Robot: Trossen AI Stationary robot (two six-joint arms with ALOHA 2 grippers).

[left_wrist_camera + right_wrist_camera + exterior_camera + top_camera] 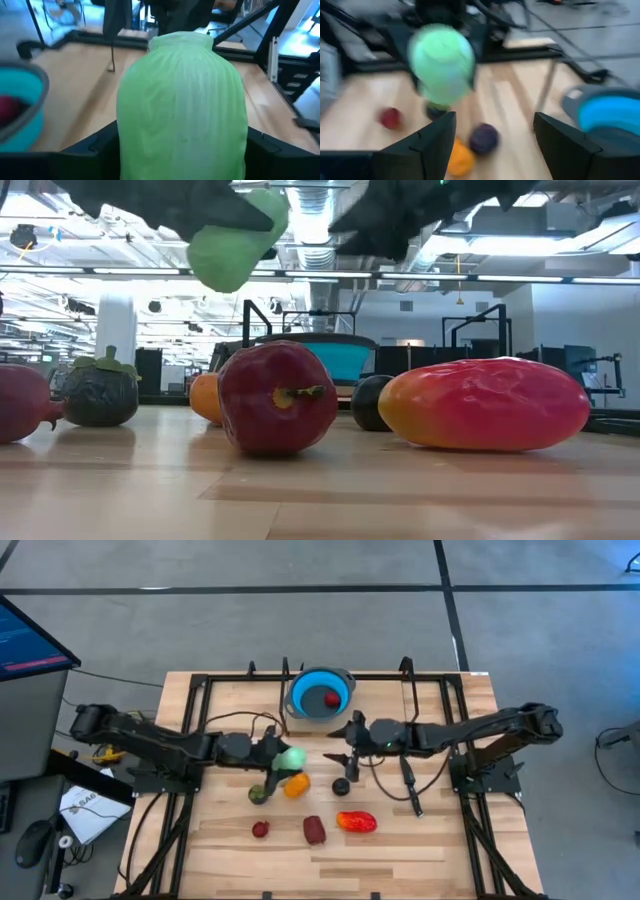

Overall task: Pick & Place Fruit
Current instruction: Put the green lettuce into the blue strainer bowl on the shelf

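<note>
- Nearest the front edge of the table (420,845): small red fruit (260,829), maroon piece (314,829), larger red-orange piece (356,822), lying in a row, apart from one another.
- Low view shows the maroon piece (277,398) and red-orange piece (487,404) both resting on the wood.
- Next row back: olive fruit (259,793) with leafy cap, orange fruit (296,784) just beside it, dark purple fruit (342,786) further right.
- Left gripper (281,755) raised above the olive and orange pieces, fingers pinching the pale green oblong fruit (291,757); the fruit is clear of the table in the low view (235,242).
- Left wrist view: green fruit (182,105) fills the gap between the dark fingers.
- Right gripper (337,755) near table centre, facing the left one; fingers spread, nothing between them.
- Farthest: round blue bowl (322,693) at the back edge, one red fruit (331,698) inside.
</note>
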